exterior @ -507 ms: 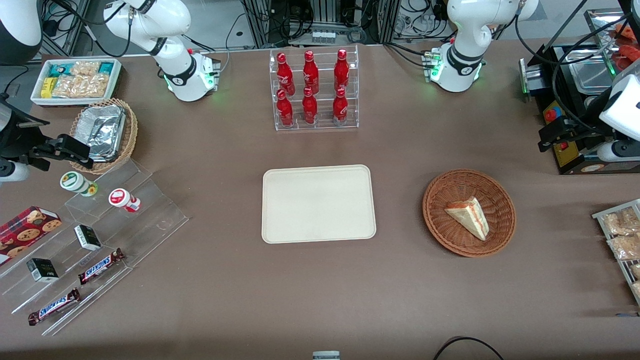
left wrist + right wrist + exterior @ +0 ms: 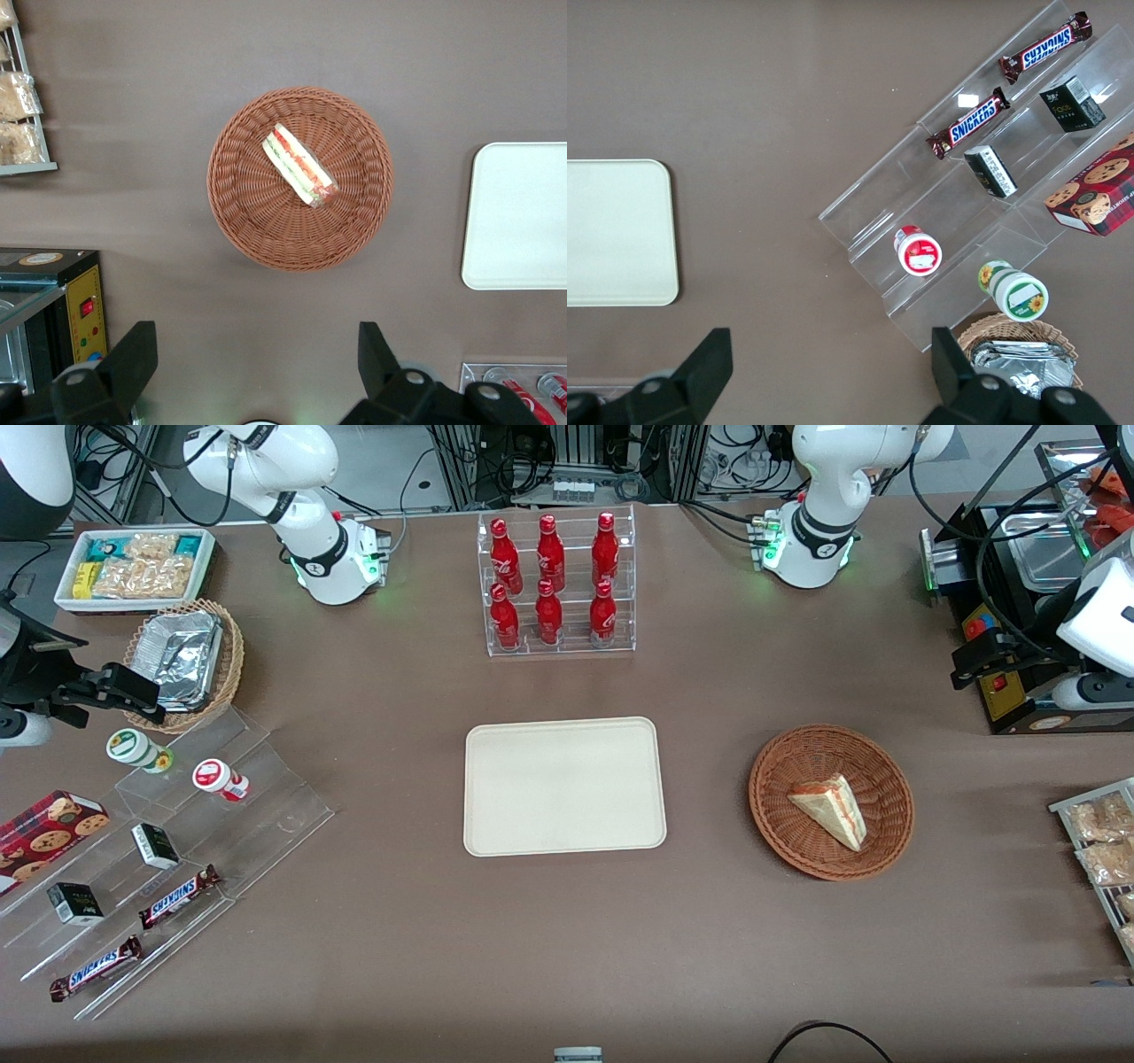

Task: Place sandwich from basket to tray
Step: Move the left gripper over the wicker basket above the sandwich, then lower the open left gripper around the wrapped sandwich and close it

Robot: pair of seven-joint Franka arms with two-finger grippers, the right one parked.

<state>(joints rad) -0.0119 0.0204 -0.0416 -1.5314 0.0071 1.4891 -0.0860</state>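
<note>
Sandwich (image 2: 828,809): lying in the wicker basket (image 2: 780,824), right of centre in the front view. Tray (image 2: 564,786): centre frame. My gripper (image 2: 252,367): fingers spread wide, holding nothing, high above the basket.

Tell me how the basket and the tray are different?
The basket is round, reddish-brown and woven; the tray is a flat, cream-white rectangle with rounded corners. The basket holds the sandwich; nothing lies on the tray. The basket sits nearer the working arm's end, where the gripper hangs above the table beside it, fingers open. Both rest on the brown table, about equally far from the front camera.
</note>
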